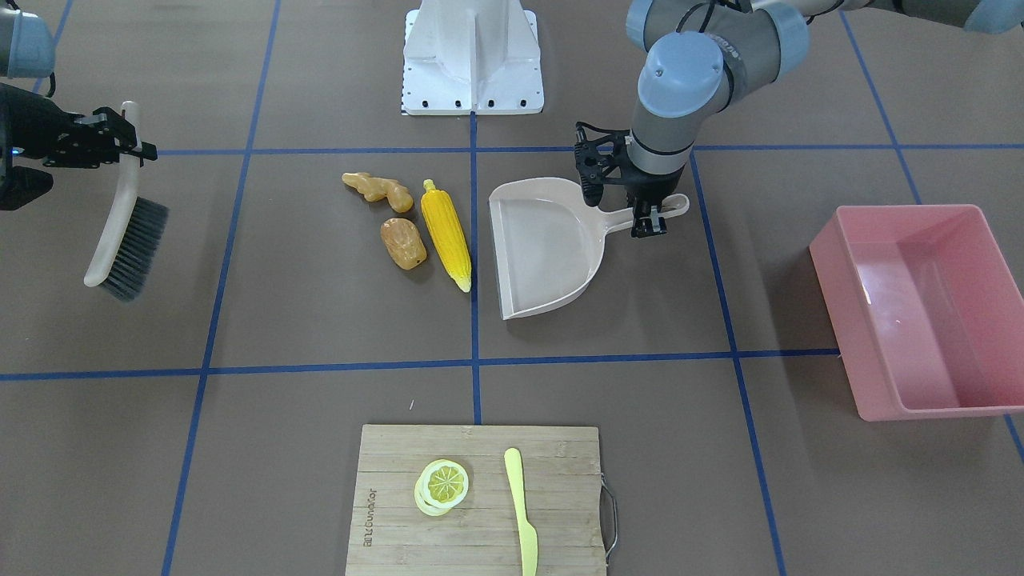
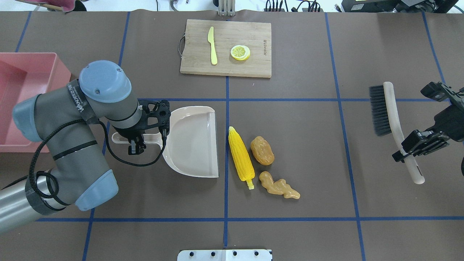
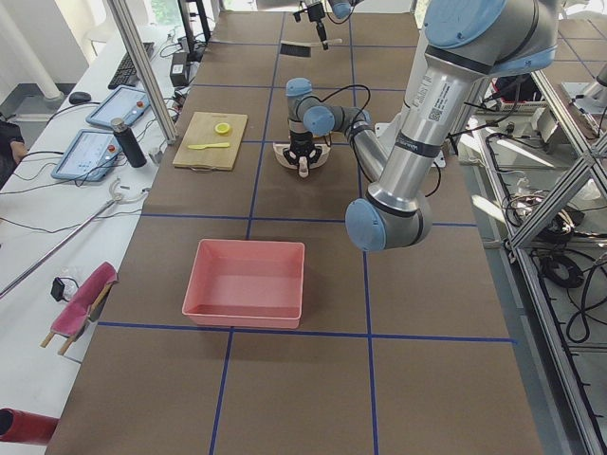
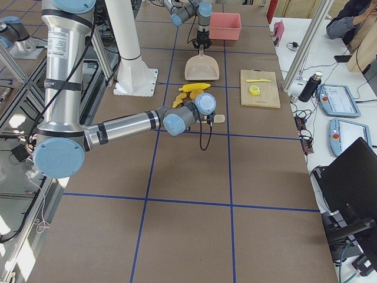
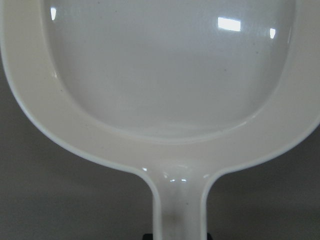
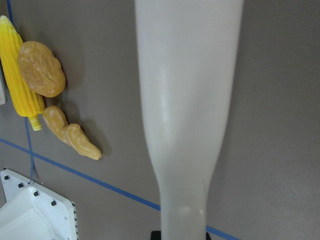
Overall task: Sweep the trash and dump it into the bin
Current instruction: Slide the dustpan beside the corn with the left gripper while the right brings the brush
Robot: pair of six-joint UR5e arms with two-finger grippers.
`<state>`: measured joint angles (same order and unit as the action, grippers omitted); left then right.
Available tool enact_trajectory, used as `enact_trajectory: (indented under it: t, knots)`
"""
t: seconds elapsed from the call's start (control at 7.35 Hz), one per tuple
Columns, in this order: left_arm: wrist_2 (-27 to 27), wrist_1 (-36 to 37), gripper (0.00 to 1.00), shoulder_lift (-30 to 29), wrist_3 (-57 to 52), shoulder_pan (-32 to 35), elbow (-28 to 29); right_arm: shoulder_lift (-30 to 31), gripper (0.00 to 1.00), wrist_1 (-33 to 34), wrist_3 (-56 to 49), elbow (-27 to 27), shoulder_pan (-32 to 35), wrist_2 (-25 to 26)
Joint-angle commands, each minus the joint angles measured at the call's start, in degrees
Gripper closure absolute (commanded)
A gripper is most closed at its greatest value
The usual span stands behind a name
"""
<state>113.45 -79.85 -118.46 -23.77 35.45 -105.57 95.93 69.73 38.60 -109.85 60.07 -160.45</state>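
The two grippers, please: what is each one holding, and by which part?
The left gripper grips the beige dustpan by its handle; the right gripper grips the brush by its bare handle.

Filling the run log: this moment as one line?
left pincer: shut on dustpan handle | right pincer: shut on brush handle | corn, potato, ginger: unswept, beside dustpan mouth | bin: empty

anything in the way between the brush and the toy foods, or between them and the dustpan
Nothing visible. Only bare table separates the brush from the potato-like lump and ginger root; the corn cob lies beside the open edge of the dustpan.
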Motion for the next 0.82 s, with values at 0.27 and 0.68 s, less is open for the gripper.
enact_trajectory:
  t: [0.27, 0.68]
  knots:
    - [-0.07, 0.75, 1.0, -1.77, 1.0, -4.06, 0.89, -0.39, 1.0, -19.33, 24.11, -0.19, -5.46, -0.66]
    - [0.02, 1.1, 1.0, -1.78, 1.01, -4.16, 0.98, -5.37, 1.0, -21.13, 34.47, -0.54, -16.09, 2.4]
